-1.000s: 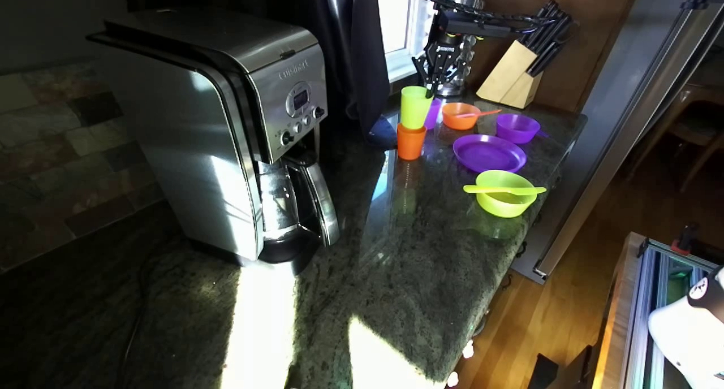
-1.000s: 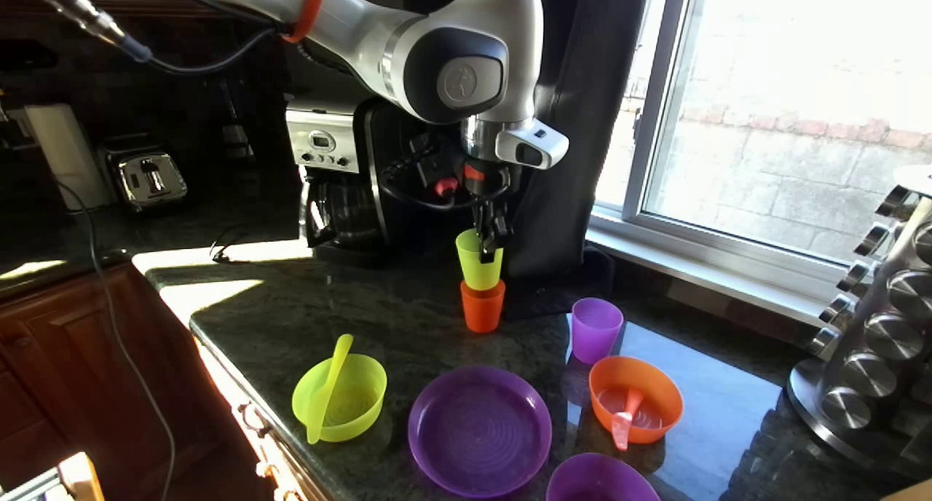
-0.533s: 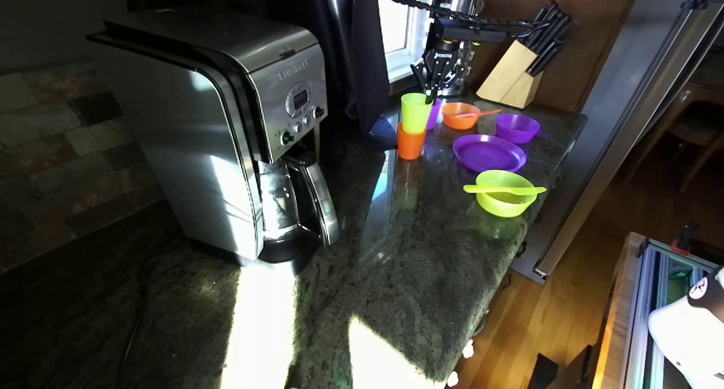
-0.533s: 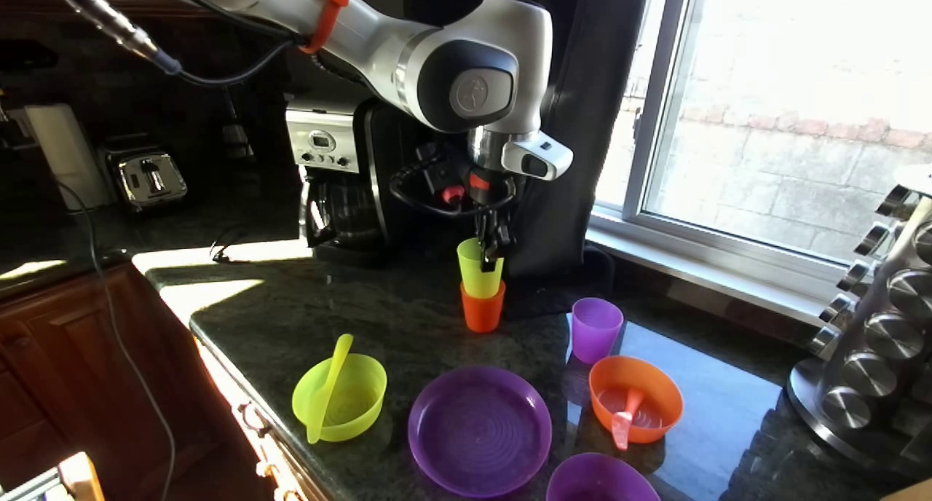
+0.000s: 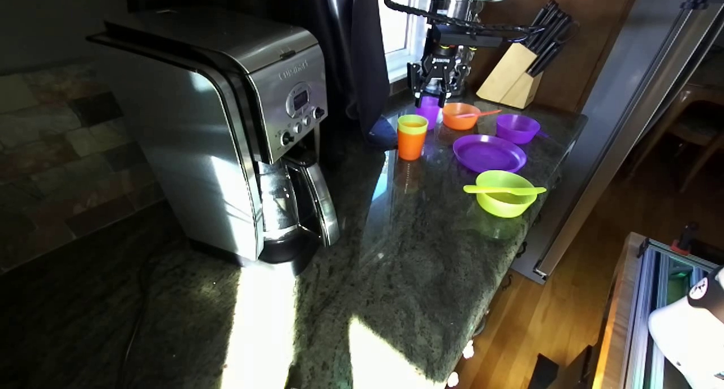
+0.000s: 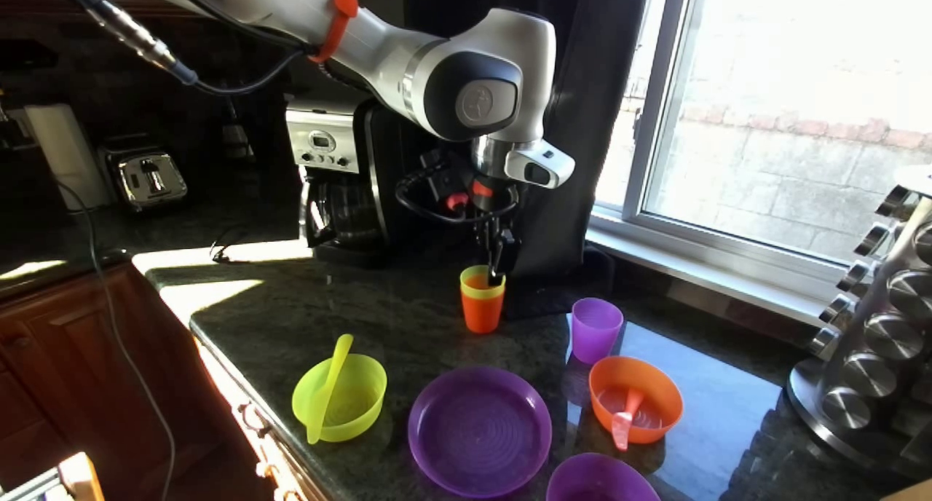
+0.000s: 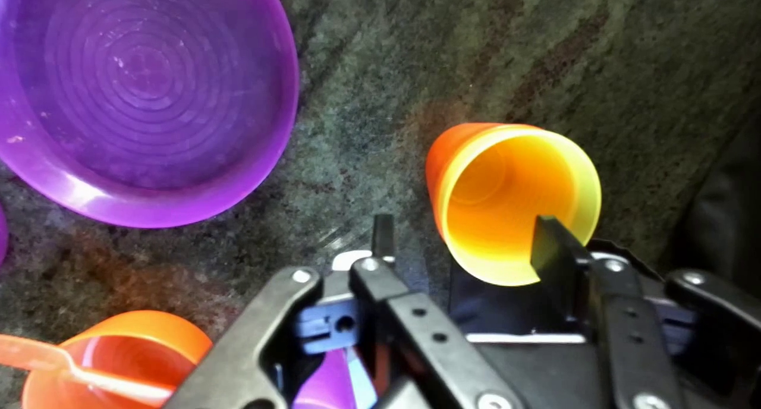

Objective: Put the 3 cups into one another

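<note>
Toward the edge of the tabletop (image 5: 407, 253) nearest the window (image 6: 786, 159), lime green cup (image 6: 480, 294) nested inside orange cup (image 6: 482, 316), upright, with only a lime rim showing above the orange. Farther along that edge, apart from the nested cups, upright purple cup (image 6: 595, 335), just beside orange bowl (image 6: 644, 377) with orange utensil (image 6: 630, 410) inside. Close to the nested cups, black tool (image 7: 467, 236) with fingers (image 7: 556, 254) spread apart; in the wrist view, one finger overlapping the lime rim, the other out over the tabletop; contact impossible to tell. On the tool, small pale lettering, too blurred to read. On the joint of the white arm (image 6: 393, 49), figure-like emblem (image 6: 478, 104). Toward the opposite edge, lime green bowl (image 5: 503, 208) with lime green utensil (image 5: 504, 190) laid across the top; past it, purple plate (image 5: 489, 154); nearer the far corner, purple bowl (image 5: 513, 135). Near the far edge in an exterior view, wooden knife block (image 5: 506, 75) with black-handled knives (image 5: 548, 38). Near the edge meeting the tiled wall (image 5: 51, 146), silver coffee maker (image 5: 215, 134) with “Cuisinart” legible across the front, above small display (image 5: 300, 99) and dark knobs (image 5: 287, 137); finer markings too small to read.
</note>
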Robot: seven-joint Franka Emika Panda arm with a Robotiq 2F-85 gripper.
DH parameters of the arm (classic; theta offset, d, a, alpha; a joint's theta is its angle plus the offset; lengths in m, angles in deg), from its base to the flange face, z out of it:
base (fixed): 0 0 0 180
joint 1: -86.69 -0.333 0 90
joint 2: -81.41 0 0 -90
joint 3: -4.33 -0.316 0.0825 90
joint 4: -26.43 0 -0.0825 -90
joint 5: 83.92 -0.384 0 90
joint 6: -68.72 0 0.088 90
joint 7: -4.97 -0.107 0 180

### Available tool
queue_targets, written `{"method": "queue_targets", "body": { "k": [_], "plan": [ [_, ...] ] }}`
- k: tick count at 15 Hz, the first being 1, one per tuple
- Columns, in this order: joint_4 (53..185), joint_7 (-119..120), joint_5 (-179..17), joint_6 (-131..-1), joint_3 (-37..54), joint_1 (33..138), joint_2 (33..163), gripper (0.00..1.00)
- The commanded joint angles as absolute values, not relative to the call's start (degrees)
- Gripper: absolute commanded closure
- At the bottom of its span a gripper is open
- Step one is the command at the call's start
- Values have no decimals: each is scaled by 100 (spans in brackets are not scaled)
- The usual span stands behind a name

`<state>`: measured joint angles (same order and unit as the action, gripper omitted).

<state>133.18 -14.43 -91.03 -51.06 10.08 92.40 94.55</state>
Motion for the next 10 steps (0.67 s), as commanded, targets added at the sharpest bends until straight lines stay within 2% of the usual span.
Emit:
{"method": "queue_targets", "body": {
  "k": [1,3,10],
  "plan": [
    [13258,-1526,-9028,-5017,1067,9200,9575,6],
    [13303,-1504,-9040,-5070,1067,9200,9612,0],
    [13517,-1461,-9057,-5168,1089,9211,9702,0]
  ]
}}
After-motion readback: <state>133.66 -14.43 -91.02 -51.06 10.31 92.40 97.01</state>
